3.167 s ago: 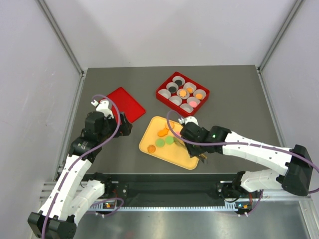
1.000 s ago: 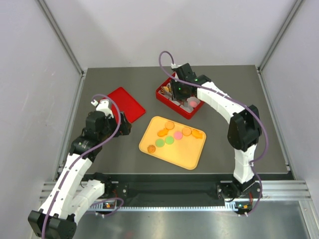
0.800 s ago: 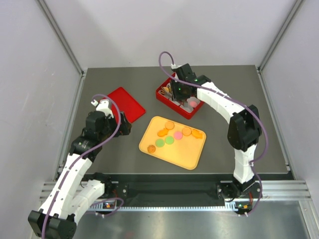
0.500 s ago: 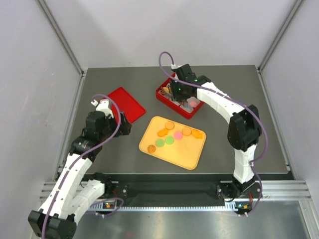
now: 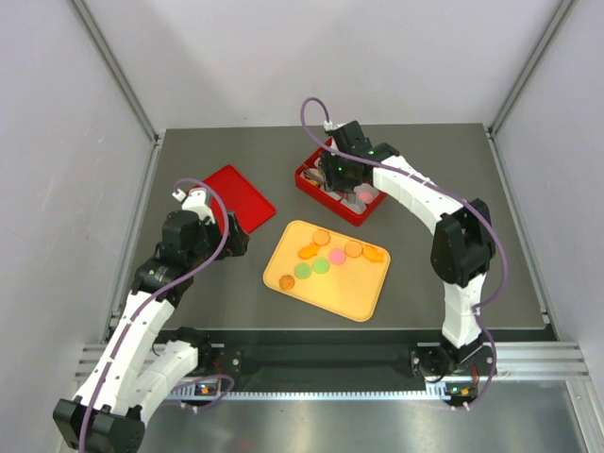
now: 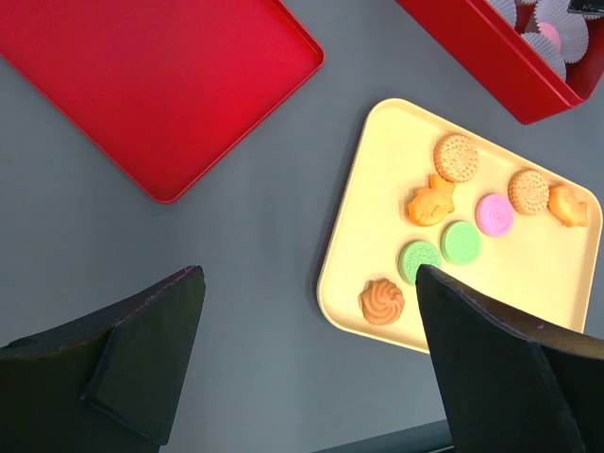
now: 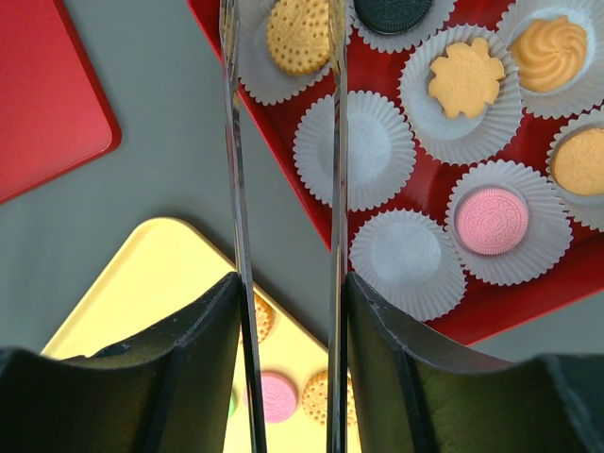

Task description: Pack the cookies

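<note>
- Our right gripper (image 7: 281, 14), narrowly parted, hangs above the red box (image 7: 514, 302), probably without pinching anything.
- Eight cookies (image 6: 461, 243) lie on the yellow tray (image 6: 528, 293), seven o'clock from the box.
- Our left gripper (image 6: 311, 359) gapes wide, holding nothing.

The white-and-black right arm is reaching far forward with its elbow bent, its slim metal-fingered right gripper (image 7: 283, 9) pointing downward, jaws standing slightly parted. The left arm is crouching folded, its black left gripper (image 6: 307, 278) holding its jaws spread wide.
</note>
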Robot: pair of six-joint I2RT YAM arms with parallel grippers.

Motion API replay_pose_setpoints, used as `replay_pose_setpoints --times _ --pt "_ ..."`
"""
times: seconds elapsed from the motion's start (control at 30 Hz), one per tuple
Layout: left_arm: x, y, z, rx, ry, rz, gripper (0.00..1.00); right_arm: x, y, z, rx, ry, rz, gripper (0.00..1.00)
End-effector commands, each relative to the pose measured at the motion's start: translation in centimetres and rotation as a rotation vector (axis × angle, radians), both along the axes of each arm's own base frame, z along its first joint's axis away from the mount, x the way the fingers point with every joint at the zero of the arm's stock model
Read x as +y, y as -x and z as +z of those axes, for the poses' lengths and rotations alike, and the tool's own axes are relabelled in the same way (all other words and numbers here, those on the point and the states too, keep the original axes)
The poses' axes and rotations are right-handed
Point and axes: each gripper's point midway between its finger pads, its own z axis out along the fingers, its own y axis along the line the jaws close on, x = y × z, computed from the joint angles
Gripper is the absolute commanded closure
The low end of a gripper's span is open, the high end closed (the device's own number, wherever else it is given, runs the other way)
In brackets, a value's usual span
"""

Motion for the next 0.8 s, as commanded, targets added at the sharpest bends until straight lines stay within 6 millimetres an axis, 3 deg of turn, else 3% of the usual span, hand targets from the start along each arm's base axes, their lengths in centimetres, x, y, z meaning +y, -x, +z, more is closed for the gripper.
replay_pose_setpoints --times 0.0,0.13,0.3,0.37,0.43,0.47,0.5,0.53,0.57,0.6,0.63,0.67,0.7,0.77 --pt "-0.1 -0.2 0.5 -0.030 0.002 -0.003 0.01 0.4 -1.1 1.7 -0.053 -0.039 -0.005 0.54" --pt "-0.1 -0.2 0.5 -0.032 0.002 -0.003 0.01 0.1 -1.2 3.4 -0.083 -0.041 -0.014 0.54" --pt "-0.1 -0.1 0.7 -0.040 0.006 -0.006 0.02 -0.9 -1.1 8.2 -0.165 -0.060 -0.035 0.55" --pt "-0.1 -0.1 0.8 -0.043 0.006 -0.005 0.01 -1.4 -0.2 10.3 -0.194 -0.073 -0.033 0.55" --pt "-0.2 -0.1 0.9 -0.047 0.011 -0.008 0.01 -1.9 1.1 10.7 -0.193 -0.071 -0.026 0.55" --pt "-0.2 -0.1 0.9 -0.047 0.010 -0.010 0.01 -2.4 2.2 12.2 -0.219 -0.087 -0.021 0.55" --pt "-0.2 -0.1 0.8 -0.045 0.013 -0.012 0.01 -2.8 3.4 11.0 -0.196 -0.067 -0.016 0.55" --pt "-0.2 -0.1 0.7 -0.041 0.010 -0.013 0.01 -3.6 4.7 12.4 -0.225 -0.079 -0.019 0.55" --pt "-0.3 -0.1 0.7 -0.039 0.011 -0.014 0.01 -4.0 5.6 12.3 -0.220 -0.078 -0.015 0.55" --pt "-0.3 -0.1 0.8 -0.042 0.012 -0.015 0.02 -4.7 7.1 10.3 -0.183 -0.052 -0.011 0.55" --pt "-0.3 -0.1 0.8 -0.043 0.013 -0.017 0.01 -4.6 8.4 9.9 -0.177 -0.047 0.001 0.55" --pt "-0.3 -0.1 0.8 -0.043 0.013 -0.017 0.02 -5.4 9.9 11.0 -0.211 -0.054 -0.010 0.55" --pt "-0.3 -0.1 0.9 -0.046 0.013 -0.015 0.01 -5.5 11.9 8.6 -0.167 -0.024 0.006 0.54" --pt "-0.3 -0.1 0.9 -0.047 0.015 -0.017 0.01 -6.8 14.2 8.6 -0.176 -0.022 -0.009 0.54"
